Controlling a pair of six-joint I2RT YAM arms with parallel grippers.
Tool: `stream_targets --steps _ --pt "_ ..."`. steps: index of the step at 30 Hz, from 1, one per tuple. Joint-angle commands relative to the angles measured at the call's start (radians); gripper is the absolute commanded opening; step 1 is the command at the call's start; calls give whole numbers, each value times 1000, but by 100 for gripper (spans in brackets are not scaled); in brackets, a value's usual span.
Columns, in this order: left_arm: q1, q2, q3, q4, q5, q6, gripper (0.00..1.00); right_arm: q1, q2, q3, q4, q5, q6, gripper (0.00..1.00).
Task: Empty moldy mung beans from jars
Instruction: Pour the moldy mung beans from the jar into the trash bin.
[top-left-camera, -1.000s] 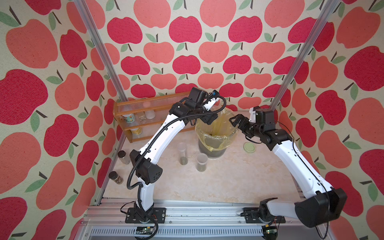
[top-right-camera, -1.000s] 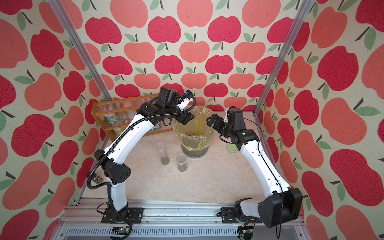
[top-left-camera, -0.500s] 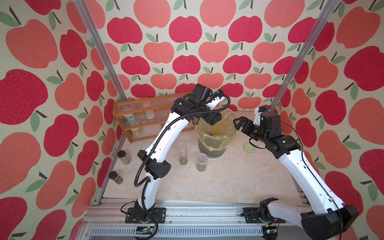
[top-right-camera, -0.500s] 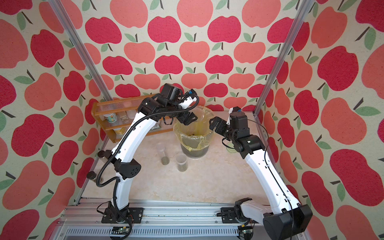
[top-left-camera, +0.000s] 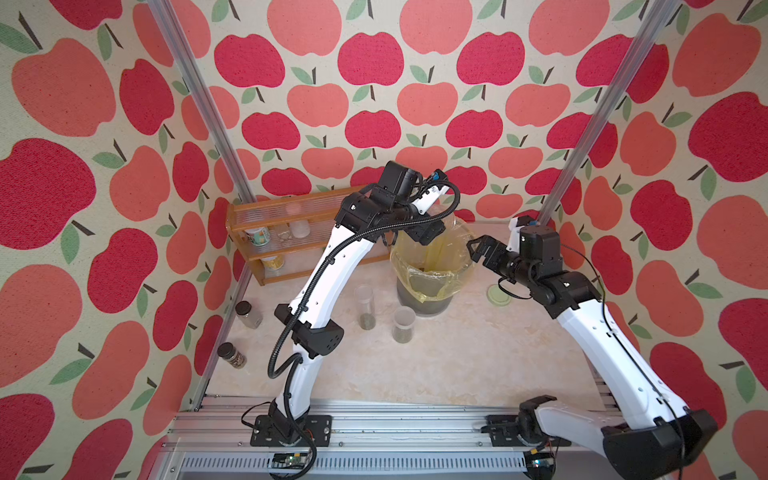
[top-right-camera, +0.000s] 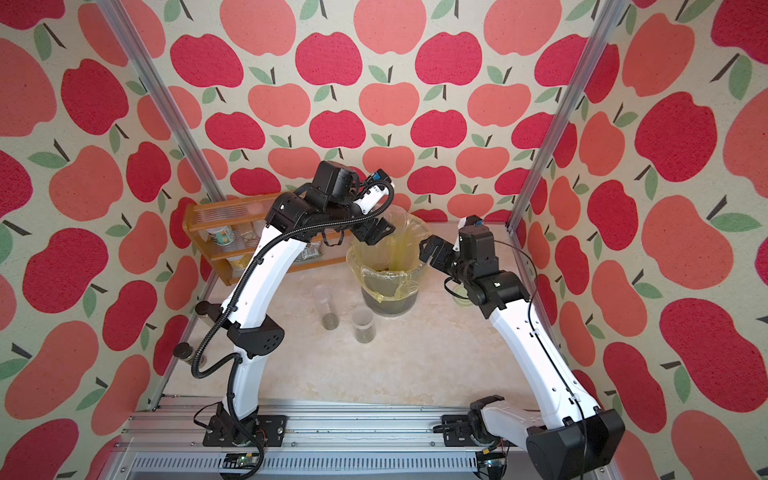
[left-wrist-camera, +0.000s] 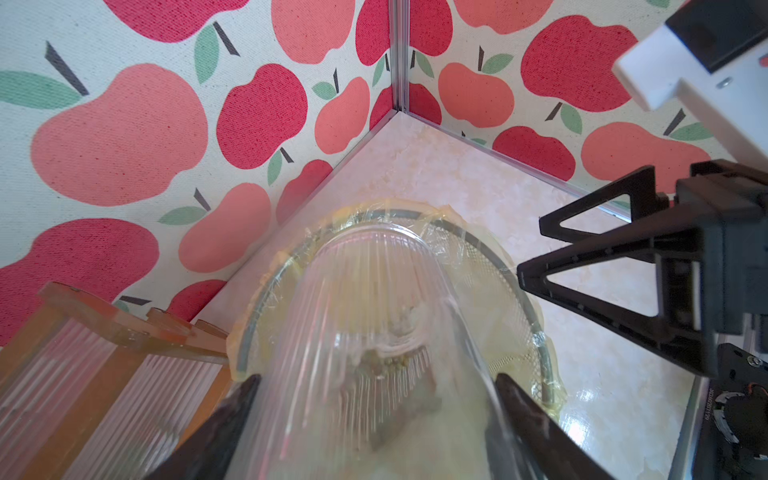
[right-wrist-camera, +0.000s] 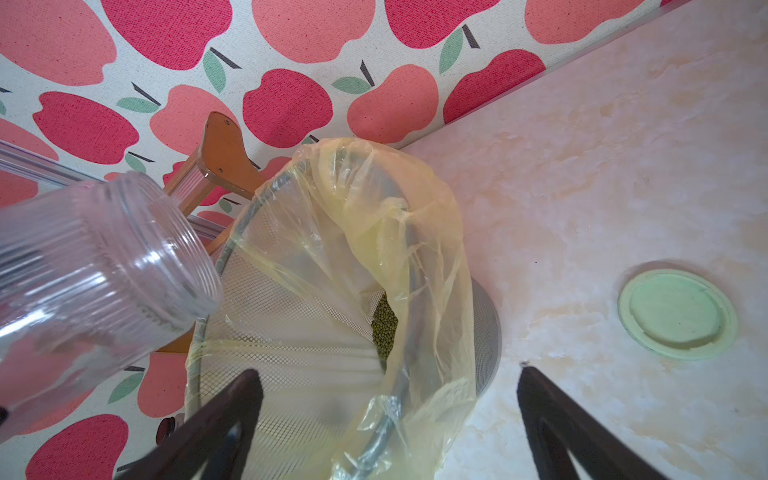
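Left wrist view: the left fingers (left-wrist-camera: 224, 424) pinch the wide ribbed jar (left-wrist-camera: 365, 282), tilted with its mouth over the bag-lined bin (left-wrist-camera: 490, 249). The mung beans (right-wrist-camera: 384, 328) lie inside it. The right fingers (right-wrist-camera: 237, 395) are spread wide and empty beside the bin, and the pale green lid (right-wrist-camera: 677, 313) is on the surface (right-wrist-camera: 582, 166).

tops look down; close wrists share bin (right-wrist-camera: 286, 328).

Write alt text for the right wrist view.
A clear jar, tilted mouth-down, hangs over a mesh bin lined with a yellow bag holding mung beans. A pale green lid lies on the table; the right hand is open, empty.
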Motion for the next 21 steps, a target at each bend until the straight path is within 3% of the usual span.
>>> stream_targets --steps 1,4,10,12,14,18,21 --pt "-19 -90 -147 62 -15 -1 60 -2 -20 -18 2 11 -6 99" --pt "-8 -188 -343 220 -9 2 61 -3 -20 -19 4 12 -6 99" --pt "26 26 41 36 9 -3 60 -4 -22 -13 10 5 -5 99" --pt "15 27 76 2 0 -6 59 -3 -28 -14 5 5 -5 99" --pt "-6 -36 -20 23 -22 -9 59 -3 -43 -24 1 10 -1 99" --pt "-35 -263 -439 227 -49 -20 61 -6 -71 -45 3 23 0 99" --pt "-17 -258 -441 231 -43 -32 61 -12 -70 -50 7 14 3 99"
